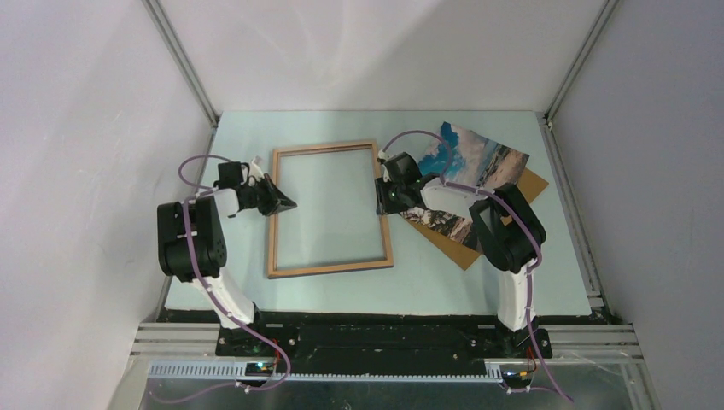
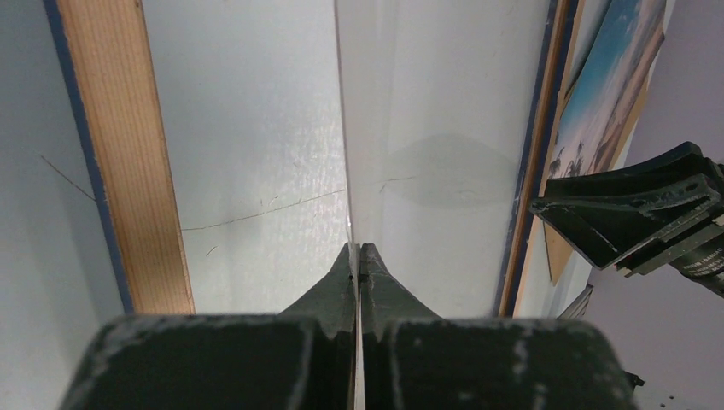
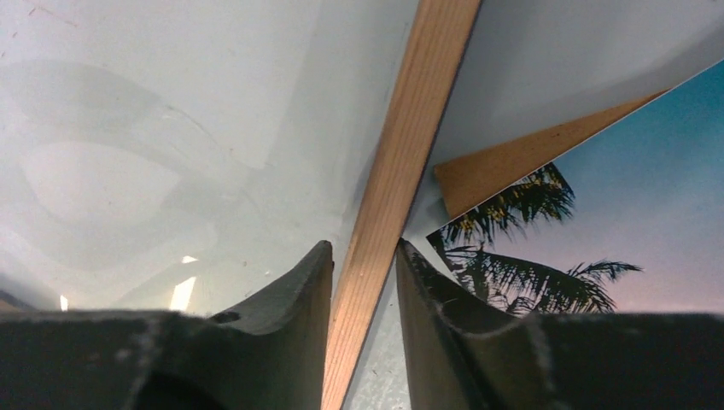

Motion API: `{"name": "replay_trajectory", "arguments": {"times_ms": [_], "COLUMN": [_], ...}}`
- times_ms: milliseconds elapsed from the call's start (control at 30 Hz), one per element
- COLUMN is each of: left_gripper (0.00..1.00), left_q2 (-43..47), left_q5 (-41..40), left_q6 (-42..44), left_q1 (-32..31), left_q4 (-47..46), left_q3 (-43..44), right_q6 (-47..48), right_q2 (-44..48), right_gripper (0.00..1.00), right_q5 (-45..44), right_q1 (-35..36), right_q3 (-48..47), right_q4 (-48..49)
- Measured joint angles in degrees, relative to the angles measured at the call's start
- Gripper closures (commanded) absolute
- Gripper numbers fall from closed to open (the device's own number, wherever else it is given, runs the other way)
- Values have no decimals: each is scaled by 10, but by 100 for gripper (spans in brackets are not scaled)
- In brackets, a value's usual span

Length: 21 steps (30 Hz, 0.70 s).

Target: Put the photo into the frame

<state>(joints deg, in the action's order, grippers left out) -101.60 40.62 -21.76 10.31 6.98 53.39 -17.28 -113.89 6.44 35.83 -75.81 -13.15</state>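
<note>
Left gripper [image 1: 286, 203], fingers closed together, sits at nine o'clock of the frame [image 1: 330, 267]; right gripper [image 3: 363, 256], fingers parted, loosely straddles its three o'clock rail.

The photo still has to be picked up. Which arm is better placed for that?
Right. The right gripper straddles the right rail of the frame, jaws apart, and the photo lies just beside it. The left gripper is shut at the opposite rail.
</note>
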Motion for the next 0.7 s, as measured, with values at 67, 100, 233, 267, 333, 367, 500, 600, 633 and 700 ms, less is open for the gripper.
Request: {"name": "replay_trajectory", "arguments": {"times_ms": [67,100,233,267,333,367,500,600,633,700], "left_gripper": [100,100,100,100,100,100,100,100,100,100], "left_q2": [-2,-2,-4,-4,-5,-5,-5,-5,-5,-5], "left_q5": [-1,-1,-1,-2,-2,-2,-3,-4,-5,-5], "left_q6": [3,4,4,5,8,9,9,11,13,13], "left_q1": [-1,-2,-4,-4,-4,-5,-5,-5,-5,-5], "left_q4": [0,0,1,1,1,1,1,2,2,2], "left_q3": [0,0,1,1,1,1,1,1,1,1], "right_q6": [2,2,3,3,4,4,9,18,23,33], "right_q2": [2,3,9,10,14,17,34,41,41,41], "right_gripper": [51,50,43,42,41,41,39,39,39,40], "right_q5": [3,5,13,15,17,18,20,17,17,18], "right_q1": [2,2,3,3,3,3,3,1,0,-1], "right_q3": [0,0,0,0,0,0,0,-11,-17,-30], "right_q4": [0,-1,-2,-2,-2,-2,-2,-2,-2,-3]}}
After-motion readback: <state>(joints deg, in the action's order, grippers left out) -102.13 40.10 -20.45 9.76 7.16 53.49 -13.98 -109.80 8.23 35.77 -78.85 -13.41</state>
